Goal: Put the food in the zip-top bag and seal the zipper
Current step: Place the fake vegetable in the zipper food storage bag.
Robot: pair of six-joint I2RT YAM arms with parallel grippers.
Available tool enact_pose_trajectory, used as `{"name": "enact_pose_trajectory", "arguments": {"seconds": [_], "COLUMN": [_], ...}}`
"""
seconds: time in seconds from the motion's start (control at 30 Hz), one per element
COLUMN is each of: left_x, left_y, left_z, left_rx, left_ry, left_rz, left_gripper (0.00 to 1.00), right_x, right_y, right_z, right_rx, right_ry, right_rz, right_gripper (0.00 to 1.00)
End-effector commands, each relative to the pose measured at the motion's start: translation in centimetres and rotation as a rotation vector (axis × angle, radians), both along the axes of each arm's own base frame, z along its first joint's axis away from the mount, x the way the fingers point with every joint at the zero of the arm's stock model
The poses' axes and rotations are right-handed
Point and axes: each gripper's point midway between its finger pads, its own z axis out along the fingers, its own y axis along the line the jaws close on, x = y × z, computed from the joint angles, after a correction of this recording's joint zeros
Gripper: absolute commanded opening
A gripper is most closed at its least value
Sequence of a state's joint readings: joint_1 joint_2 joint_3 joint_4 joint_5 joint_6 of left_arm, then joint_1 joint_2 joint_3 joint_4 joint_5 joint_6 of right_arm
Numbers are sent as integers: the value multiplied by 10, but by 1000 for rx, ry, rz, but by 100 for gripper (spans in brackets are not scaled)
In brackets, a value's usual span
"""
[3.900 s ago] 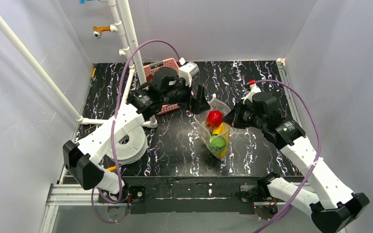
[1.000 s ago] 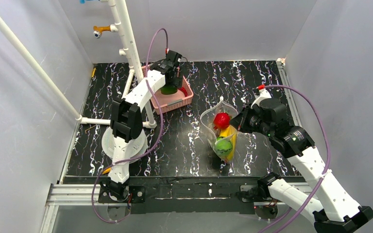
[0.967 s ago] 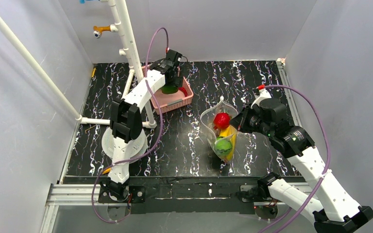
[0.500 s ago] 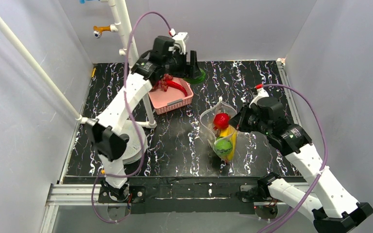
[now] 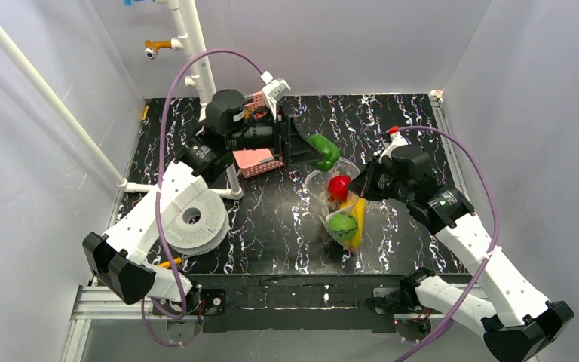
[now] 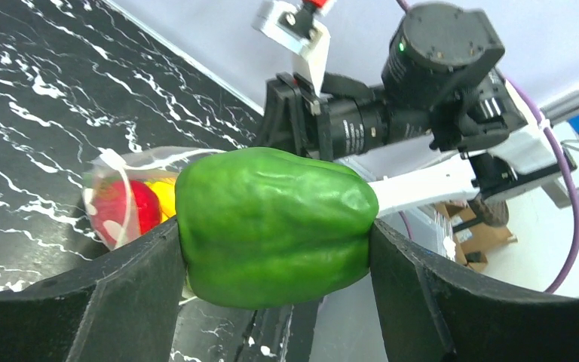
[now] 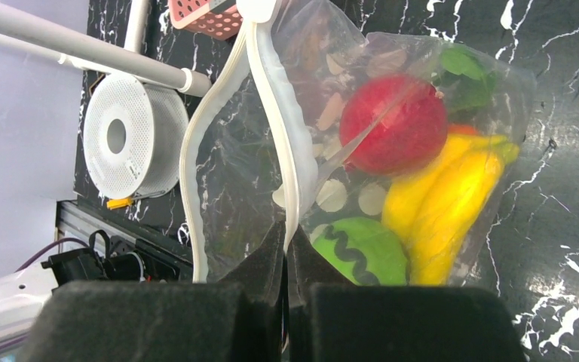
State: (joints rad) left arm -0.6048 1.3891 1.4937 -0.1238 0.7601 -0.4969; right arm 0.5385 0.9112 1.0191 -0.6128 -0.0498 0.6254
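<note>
My left gripper (image 5: 318,153) is shut on a green toy pepper (image 5: 324,151) (image 6: 275,225) and holds it in the air just left of and above the mouth of the zip-top bag (image 5: 330,197). The bag stands open on the table with a red fruit (image 5: 338,185) (image 7: 393,124), a yellow banana (image 5: 357,220) (image 7: 445,204) and a green round piece (image 5: 341,225) (image 7: 362,250) inside. My right gripper (image 5: 368,188) (image 7: 287,235) is shut on the bag's zipper strip (image 7: 283,151) at its right rim. The far rim (image 7: 200,143) bows away, so the mouth gapes.
The pink basket (image 5: 255,159) sits at the back left, partly behind my left arm. A white spool (image 5: 191,219) (image 7: 124,134) lies at the left beside a white pipe frame (image 5: 196,45). The table's front edge (image 5: 294,283) runs below the bag.
My left gripper has lifted the green pepper out of the pink basket and swung it right, to the bag's mouth. My right gripper has kept its hold on the bag's rim.
</note>
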Motion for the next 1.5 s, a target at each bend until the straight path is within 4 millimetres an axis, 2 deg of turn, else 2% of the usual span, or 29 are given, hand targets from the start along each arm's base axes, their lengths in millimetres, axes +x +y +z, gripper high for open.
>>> {"name": "enact_pose_trajectory", "arguments": {"seconds": [0.0, 0.27, 0.3, 0.4, 0.6, 0.73, 0.87, 1.03, 1.27, 1.47], "left_x": [-21, -16, -16, -17, -16, -17, -27, -31, -28, -22], "left_y": [-5, -23, -30, -34, -35, -37, -39, -36, -32, -26], "left_z": [-17, -64, -79, -97, -119, -131, -135, -134, -124, -104], "left_rx": [48, 176, 216, 266, 338, 371, 402, 414, 413, 396], "left_ry": [-37, 22, 36, 49, 87, 109, 100, 59, 8, -62], "left_rz": [-47, -30, -46, -57, -61, -68, -110, -116, -89, -41], "left_gripper": [42, 45, 45, 46, 54, 64, 82, 98, 98, 98], "right_x": [9, 7, 6, 5, 4, 4, 4, 3, 3, 3], "right_y": [14, 12, 10, 8, 4, 5, 4, 3, 3, 3], "right_z": [39, 38, 39, 39, 36, 36, 35, 33, 33, 31], "right_rx": [94, 94, 93, 91, 80, 84, 80, 79, 78, 75], "right_ry": [-97, -91, -95, -101, -106, -108, -111, -108, -109, -107], "right_rz": [29, 27, 19, 11, 3, 6, 4, 3, 4, 3], "right_gripper": [1, 1, 1, 1, 1, 1, 1, 1, 1, 1]}}
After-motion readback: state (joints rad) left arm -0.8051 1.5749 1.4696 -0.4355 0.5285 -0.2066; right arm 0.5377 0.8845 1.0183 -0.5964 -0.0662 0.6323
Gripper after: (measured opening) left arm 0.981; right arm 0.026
